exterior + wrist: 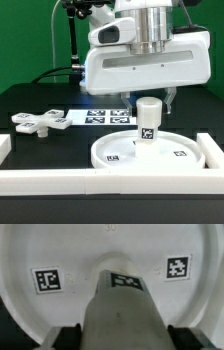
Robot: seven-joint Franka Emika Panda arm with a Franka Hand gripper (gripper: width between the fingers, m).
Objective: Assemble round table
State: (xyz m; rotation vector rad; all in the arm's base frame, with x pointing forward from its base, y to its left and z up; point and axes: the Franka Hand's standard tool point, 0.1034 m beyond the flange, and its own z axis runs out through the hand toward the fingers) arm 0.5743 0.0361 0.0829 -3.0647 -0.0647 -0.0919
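Observation:
The large round disc (115, 152) lies flat on the black table, inside the corner of the white wall. On its middle stands the short cylinder leg (148, 122), upright. My gripper (148, 100) comes down from above and is shut on the leg's upper part. In the wrist view the leg (122, 303) fills the space between the black pads (68, 335), which press on both of its sides, with the disc (60, 252) beneath. The cross-shaped base (38, 121) lies loose at the exterior view's left.
The marker board (100, 116) lies flat behind the disc. A long white border wall (60, 180) runs along the front and turns up at the exterior view's right (212, 150). A green backdrop stands behind the table.

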